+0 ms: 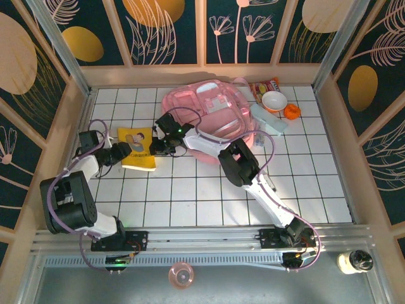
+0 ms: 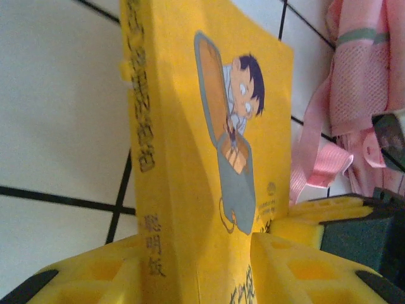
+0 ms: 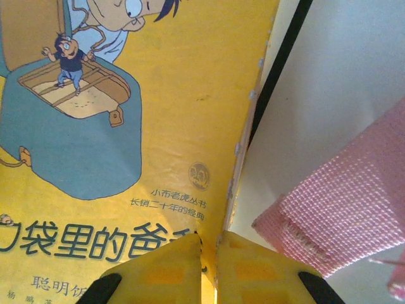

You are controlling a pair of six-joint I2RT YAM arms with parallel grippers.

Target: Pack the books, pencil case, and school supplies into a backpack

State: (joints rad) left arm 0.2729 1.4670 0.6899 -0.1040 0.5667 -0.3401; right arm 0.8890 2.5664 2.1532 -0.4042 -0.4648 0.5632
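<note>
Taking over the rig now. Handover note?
Left gripper: closing on the spine side of the yellow booklet.
Right gripper: shut on the booklet's opposite edge.
Booklet: left of the pink backpack, low over the table; can't tell if it is lifted.
Pencil case: on the table at the bag's right side.
Done: right arm has the booklet.
Left: booklet, pencil case and other supplies into the backpack; can't tell if it is open.

Smooth paper booklet [image 3: 190, 95]; rough woven cloth backpack strap [image 3: 342, 202]
</note>
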